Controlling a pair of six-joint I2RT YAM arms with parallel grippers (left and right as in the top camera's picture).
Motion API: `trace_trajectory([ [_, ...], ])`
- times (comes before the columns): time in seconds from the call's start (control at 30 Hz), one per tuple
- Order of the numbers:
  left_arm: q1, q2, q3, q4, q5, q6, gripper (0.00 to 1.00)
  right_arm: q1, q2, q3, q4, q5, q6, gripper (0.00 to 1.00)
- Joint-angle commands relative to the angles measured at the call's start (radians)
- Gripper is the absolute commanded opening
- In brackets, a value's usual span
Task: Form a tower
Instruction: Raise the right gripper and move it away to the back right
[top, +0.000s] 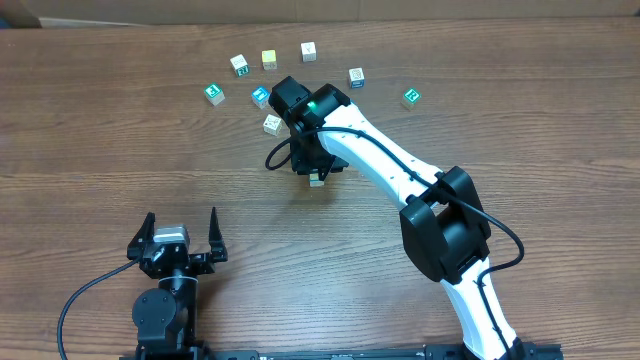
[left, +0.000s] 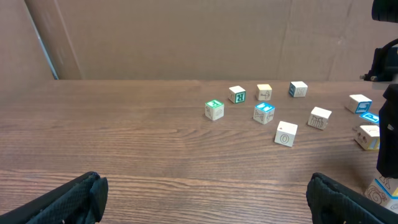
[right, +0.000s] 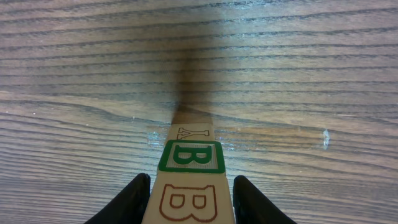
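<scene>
The tower is a one-cube-wide stack: a red-B cube on top, a green-B cube under it, and a pale cube at the bottom. My right gripper reaches down over it, a black finger on each side of the top cube with a thin gap at each side, so it is open. From overhead, only a corner of the tower shows below the right gripper. The tower's base shows at the right edge of the left wrist view. My left gripper rests wide open and empty near the front edge.
Several loose letter cubes lie in an arc beyond the tower, from a green one on the left to another green one on the right. A blue cube and a pale cube lie close to the right wrist.
</scene>
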Motion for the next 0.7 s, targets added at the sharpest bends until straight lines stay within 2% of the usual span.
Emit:
trace_trajectory([
  [0.0,-0.003,-0.010,0.006,-0.012,-0.013,0.019,1.00,0.004,0.001,-0.005,0.005,0.000,-0.010,0.39],
  [0.17,-0.003,-0.010,0.006,-0.012,-0.013,0.018,1.00,0.004,0.001,-0.005,0.005,0.000,-0.010,0.41],
  [0.23,-0.003,-0.010,0.006,-0.012,-0.013,0.018,1.00,0.004,0.001,-0.005,0.005,0.000,-0.010,0.46],
  [0.27,-0.003,-0.010,0.006,-0.012,-0.013,0.019,1.00,0.004,0.001,-0.004,0.007,0.000,-0.010,0.56],
  [0.3,-0.003,-0.010,0.006,-0.012,-0.013,0.019,1.00,0.004,0.001,-0.004,0.008,0.000,-0.010,0.61],
  [0.43,-0.003,-0.010,0.006,-0.012,-0.013,0.019,1.00,0.004,0.001,-0.004,0.008,0.000,-0.010,0.73],
  [0.53,-0.003,-0.010,0.006,-0.012,-0.013,0.019,1.00,0.004,0.001,-0.004,0.008,0.000,-0.010,0.79],
  [0.67,-0.003,-0.010,0.006,-0.012,-0.013,0.019,0.99,0.004,0.001,-0.004,0.008,0.000,-0.010,0.81],
])
